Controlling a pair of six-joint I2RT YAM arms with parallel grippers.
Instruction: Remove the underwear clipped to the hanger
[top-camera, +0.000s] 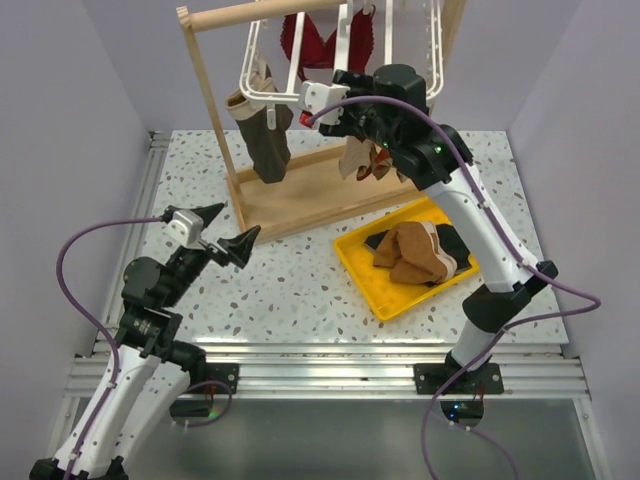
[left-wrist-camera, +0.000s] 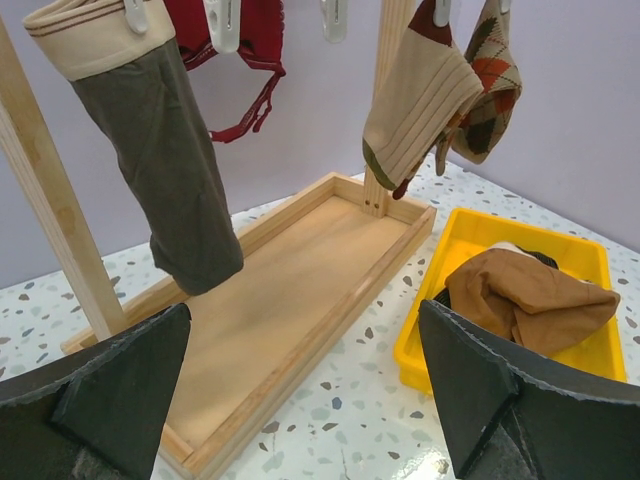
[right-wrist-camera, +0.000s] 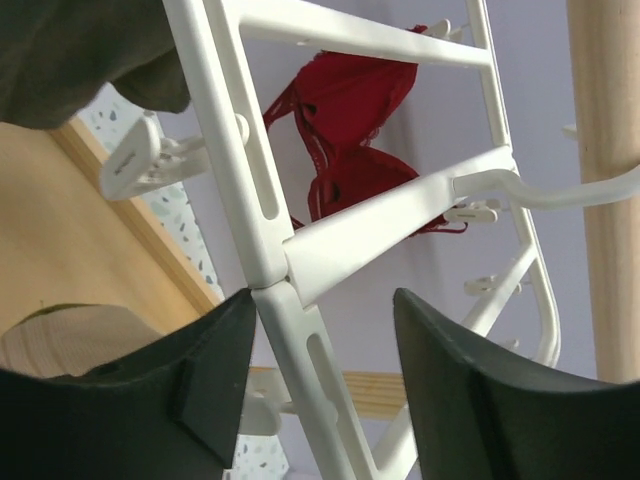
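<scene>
The white hanger (top-camera: 430, 60) hangs from the wooden stand. A dark grey underwear with a beige waistband (top-camera: 266, 138) is clipped at the hanger's left corner and hangs down; it also shows in the left wrist view (left-wrist-camera: 170, 170). My right gripper (top-camera: 300, 105) is raised to the hanger just right of that underwear. Its jaws are open with a white hanger slat (right-wrist-camera: 262, 200) between them (right-wrist-camera: 325, 340), and the left finger touches the slat. A brown underwear (top-camera: 408, 250) and a black one (top-camera: 455, 243) lie in the yellow tray (top-camera: 365, 272). My left gripper (top-camera: 225, 235) is open and empty high over the table (left-wrist-camera: 305, 370).
A red bra (top-camera: 310, 40) and argyle socks (top-camera: 365, 160) hang from the hanger clips. The wooden stand's base (top-camera: 300, 195) lies behind my left gripper, and its upright post (top-camera: 205, 80) stands left of the grey underwear. The tray sits at the right.
</scene>
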